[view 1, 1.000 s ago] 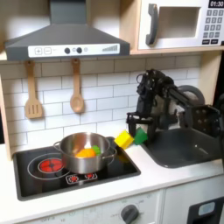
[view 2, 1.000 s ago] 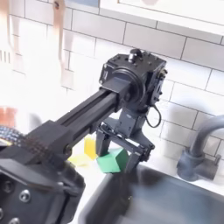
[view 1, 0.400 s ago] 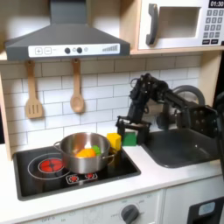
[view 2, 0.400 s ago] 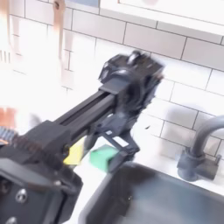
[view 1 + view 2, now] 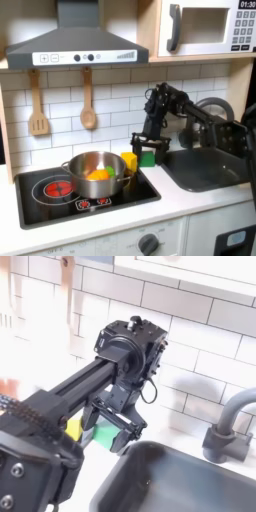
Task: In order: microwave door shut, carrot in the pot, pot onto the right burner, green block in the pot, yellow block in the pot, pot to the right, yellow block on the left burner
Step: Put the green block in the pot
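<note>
- At the right edge of the cooktop, the claw (image 5: 147, 150) is clenched on the green block (image 5: 148, 157) – it's carried it left from beside the sink.
- The pot (image 5: 95, 172) sits on the right burner, carrot (image 5: 98, 175) inside, so the block's nearly there.
- Yellow block (image 5: 130, 161) waits beside the pot.

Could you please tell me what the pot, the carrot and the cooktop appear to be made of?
The pot looks like polished stainless steel: bright silver walls with mirror-like reflections. The carrot inside it seems matte plastic or painted wood, a flat uniform orange; I cannot tell which. The cooktop looks like glossy black plastic or glass, with printed red coils.
</note>
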You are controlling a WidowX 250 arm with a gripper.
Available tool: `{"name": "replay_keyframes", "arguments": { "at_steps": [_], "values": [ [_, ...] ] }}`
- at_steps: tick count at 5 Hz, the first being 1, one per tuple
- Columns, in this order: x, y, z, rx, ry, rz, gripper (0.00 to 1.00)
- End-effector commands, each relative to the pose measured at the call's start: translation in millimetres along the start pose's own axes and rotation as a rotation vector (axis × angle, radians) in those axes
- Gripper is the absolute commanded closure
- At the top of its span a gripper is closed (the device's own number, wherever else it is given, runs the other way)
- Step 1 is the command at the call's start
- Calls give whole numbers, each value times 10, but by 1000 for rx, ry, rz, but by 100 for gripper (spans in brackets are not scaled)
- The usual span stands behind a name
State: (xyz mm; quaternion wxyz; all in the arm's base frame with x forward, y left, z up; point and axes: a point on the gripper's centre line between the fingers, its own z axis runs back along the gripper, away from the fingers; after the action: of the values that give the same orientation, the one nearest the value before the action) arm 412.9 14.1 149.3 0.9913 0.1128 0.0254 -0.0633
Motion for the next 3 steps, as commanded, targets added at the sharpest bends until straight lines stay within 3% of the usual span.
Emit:
{"name": "replay_keyframes", "arguments": {
  "at_steps": [1,3],
  "values": [
    [24,-38,56,-106,-29,54,0],
    [71,-37,0,-147,-48,54,0]
  ]
}}
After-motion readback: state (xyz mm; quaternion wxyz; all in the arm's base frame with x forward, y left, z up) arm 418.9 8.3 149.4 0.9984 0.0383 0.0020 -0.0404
